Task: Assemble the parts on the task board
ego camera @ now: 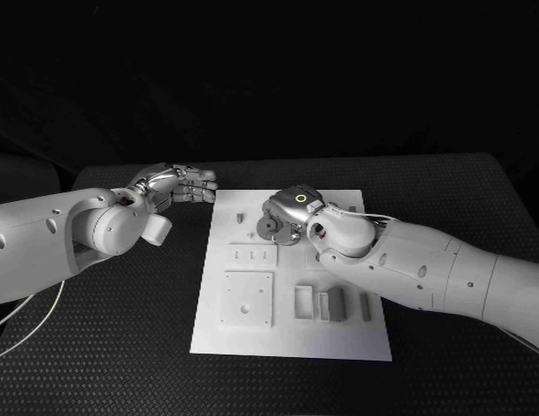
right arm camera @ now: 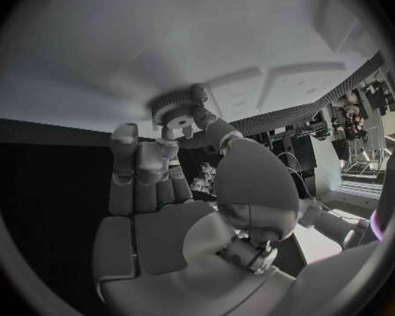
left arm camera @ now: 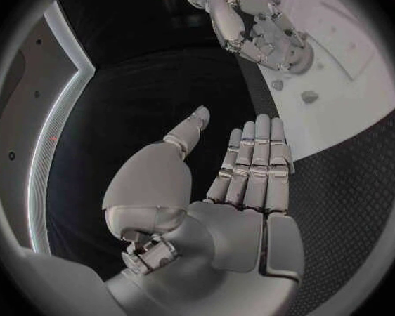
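The white task board (ego camera: 345, 338) lies in the middle of the black table. My right hand (ego camera: 297, 208) hovers over the board's far part and pinches a dark round gear (ego camera: 271, 229) between thumb and fingers. The right wrist view shows the gear (right arm camera: 173, 108) at the fingertips of that hand (right arm camera: 176, 189), close above the board (right arm camera: 206, 42). My left hand (ego camera: 178, 184) is off the board's far left corner, above the table, holding nothing. In the left wrist view its fingers (left arm camera: 250, 165) are stretched out straight, and the right hand (left arm camera: 261, 27) works over the board (left arm camera: 355, 98).
On the board's near half lie a square plate (ego camera: 247, 297), two upright rectangular blocks (ego camera: 305, 302) (ego camera: 334, 304) and a slim piece (ego camera: 366, 306). A flat plate with three slots sits mid-board. Two little parts (left arm camera: 309, 97) lie near the right hand.
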`<state>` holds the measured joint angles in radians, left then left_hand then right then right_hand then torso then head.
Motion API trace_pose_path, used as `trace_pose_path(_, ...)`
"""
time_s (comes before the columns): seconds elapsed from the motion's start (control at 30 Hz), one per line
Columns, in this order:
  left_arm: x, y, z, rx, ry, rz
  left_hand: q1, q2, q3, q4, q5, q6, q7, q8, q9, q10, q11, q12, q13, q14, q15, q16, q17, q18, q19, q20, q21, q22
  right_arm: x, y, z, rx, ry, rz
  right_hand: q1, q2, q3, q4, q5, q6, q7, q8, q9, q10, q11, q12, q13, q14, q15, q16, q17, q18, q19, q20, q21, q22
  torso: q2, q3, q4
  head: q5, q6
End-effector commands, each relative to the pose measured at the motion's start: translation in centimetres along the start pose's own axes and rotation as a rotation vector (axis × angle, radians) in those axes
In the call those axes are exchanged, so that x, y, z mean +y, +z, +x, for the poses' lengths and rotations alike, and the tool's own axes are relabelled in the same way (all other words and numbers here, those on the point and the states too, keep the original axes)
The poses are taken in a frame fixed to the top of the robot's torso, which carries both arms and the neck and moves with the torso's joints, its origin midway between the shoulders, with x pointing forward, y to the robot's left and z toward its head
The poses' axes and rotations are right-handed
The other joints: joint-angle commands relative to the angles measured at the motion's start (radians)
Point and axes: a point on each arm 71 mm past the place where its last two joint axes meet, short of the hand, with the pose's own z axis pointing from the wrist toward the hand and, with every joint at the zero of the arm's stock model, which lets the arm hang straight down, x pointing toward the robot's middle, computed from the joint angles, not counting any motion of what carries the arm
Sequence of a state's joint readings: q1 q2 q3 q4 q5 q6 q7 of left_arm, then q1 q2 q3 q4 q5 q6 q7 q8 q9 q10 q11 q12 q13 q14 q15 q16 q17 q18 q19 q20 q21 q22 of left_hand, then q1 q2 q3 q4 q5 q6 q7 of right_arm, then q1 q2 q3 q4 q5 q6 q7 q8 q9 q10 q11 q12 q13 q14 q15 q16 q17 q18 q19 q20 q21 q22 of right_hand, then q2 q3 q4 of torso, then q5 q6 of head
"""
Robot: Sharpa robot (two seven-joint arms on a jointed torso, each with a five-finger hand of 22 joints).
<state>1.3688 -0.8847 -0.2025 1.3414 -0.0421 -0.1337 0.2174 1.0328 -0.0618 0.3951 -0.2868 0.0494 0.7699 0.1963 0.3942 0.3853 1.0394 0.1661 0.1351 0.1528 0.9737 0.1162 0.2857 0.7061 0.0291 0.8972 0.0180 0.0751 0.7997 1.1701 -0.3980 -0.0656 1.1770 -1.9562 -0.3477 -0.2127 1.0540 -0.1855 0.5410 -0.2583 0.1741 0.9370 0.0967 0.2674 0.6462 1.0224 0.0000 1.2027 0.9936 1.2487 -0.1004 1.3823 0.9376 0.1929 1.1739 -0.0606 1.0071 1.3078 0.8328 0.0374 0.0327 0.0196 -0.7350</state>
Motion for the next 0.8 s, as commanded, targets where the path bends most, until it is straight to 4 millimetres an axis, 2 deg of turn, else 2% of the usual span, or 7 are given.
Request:
trace_pose_path(0.03,-0.1,0.0,0.1,0.005,0.000,0.008,0.006,0.003,-0.002,-0.002,0.003,-0.008,0.006,-0.005,-0.001,-0.003,0.001,-0.006,0.001,0.008,-0.001,-0.005,0.002,-0.010,0.005,-0.003,-0.006,-0.001,0.0,-0.3,0.4,0.013,-0.016,-0.006,-0.011,-0.002,0.005,0.003,0.005,0.024,0.016,-0.003,0.022,0.007,0.002,-0.003,-0.001,0.004,-0.004,0.005,-0.001,0.069,0.007,-0.003,0.003,0.016,0.000,0.0002,0.0007,0.000,0.000)
trace_pose_path(0.43,-0.1,0.0,0.1,0.005,0.000,0.009,0.006,0.003,-0.001,-0.002,0.003,-0.008,0.006,-0.005,-0.001,-0.003,0.001,-0.006,0.001,0.008,-0.001,-0.005,0.002,-0.010,0.005,-0.003,-0.006,-0.001,0.0,-0.2,-0.9,-0.057,-0.015,-0.006,-0.012,-0.008,0.009,0.006,0.005,0.024,0.016,-0.005,0.023,0.010,0.002,-0.003,-0.002,0.006,-0.004,0.005,-0.002,0.069,0.010,-0.005,0.002,0.016,0.000,0.0004,-0.0002,0.002,0.001)
trace_pose_path(0.8,-0.1,0.0,0.1,0.005,0.000,0.008,0.006,0.003,-0.001,-0.002,0.003,-0.008,0.006,-0.005,-0.001,-0.003,0.001,-0.006,0.001,0.008,-0.001,-0.006,0.002,-0.010,0.005,-0.003,-0.006,-0.001,0.1,-0.2,-1.3,-0.083,-0.017,-0.007,-0.012,-0.017,0.015,0.009,0.005,0.026,0.015,-0.006,0.024,0.012,0.001,-0.005,-0.004,0.008,-0.005,0.004,-0.002,0.069,0.013,-0.007,0.002,0.015,0.000,0.0004,0.0001,0.002,0.003)
